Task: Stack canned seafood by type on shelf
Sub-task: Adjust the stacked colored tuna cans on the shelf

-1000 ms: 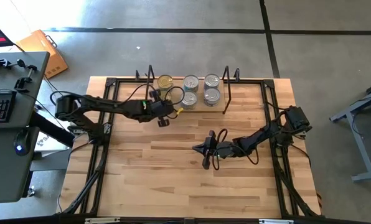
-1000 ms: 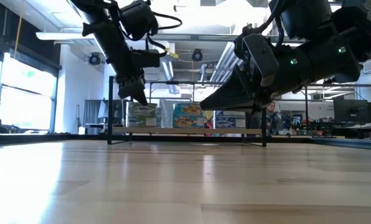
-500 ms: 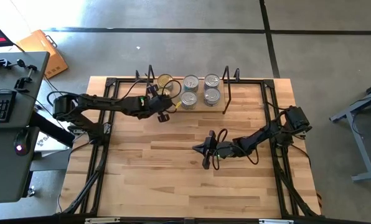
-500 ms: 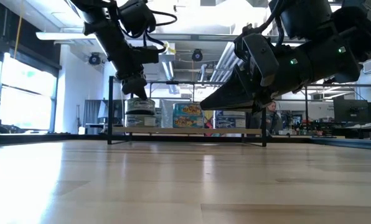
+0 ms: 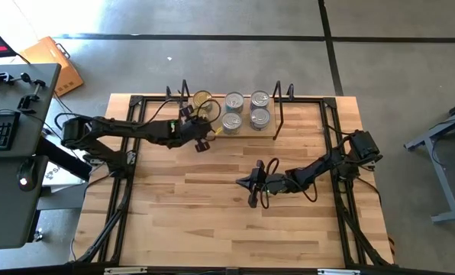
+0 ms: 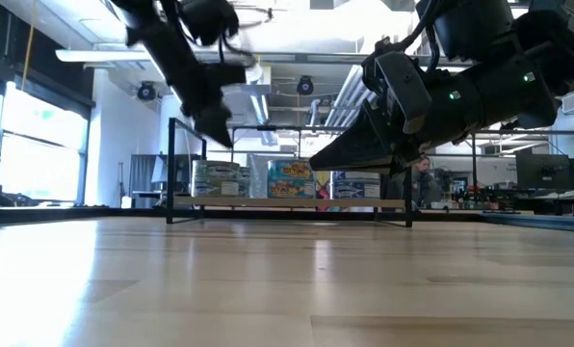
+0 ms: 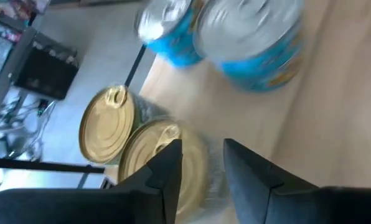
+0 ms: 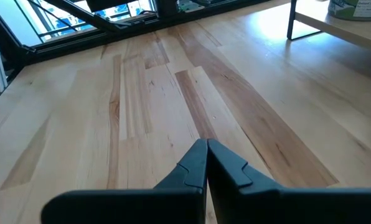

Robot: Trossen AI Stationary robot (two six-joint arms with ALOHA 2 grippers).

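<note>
Canned seafood, held on the shelf [image 5: 243, 131], a light-wood board in a black wire frame at the far edge of the table [image 5: 212, 221]: gold-topped tins [image 7: 108, 124] stand at the shelf's left end, two gold lids showing side by side in the left wrist view, the nearer one [image 7: 164, 158] directly beyond the fingertips. Silver-topped tins with blue labels [image 7: 254, 37] occupy the middle and right of the board; the high view shows four silver lids [image 5: 233, 101] in two rows, and the low view shows labelled tins standing in a row along the board [image 6: 292, 179]. Whether any position holds more than one tin cannot be told for certain from these views. No tin is seen loose on the table top in any view, so sorting by type looks largely done, gold apart from silver; what is left, if anything, is judged to be only tidying of the gold group. Left gripper [image 5: 201, 137]: just in front of the shelf's left end, above the gold tins, its fingers [image 7: 167, 168] parted with a gap between them and holding nothing, so the nearer gold tin looks about to be grasped. Right gripper [image 5: 252, 183]: waiting over the bare middle of the table, well apart from the shelf, fingers [image 8: 198, 165] pressed together, empty.
</note>
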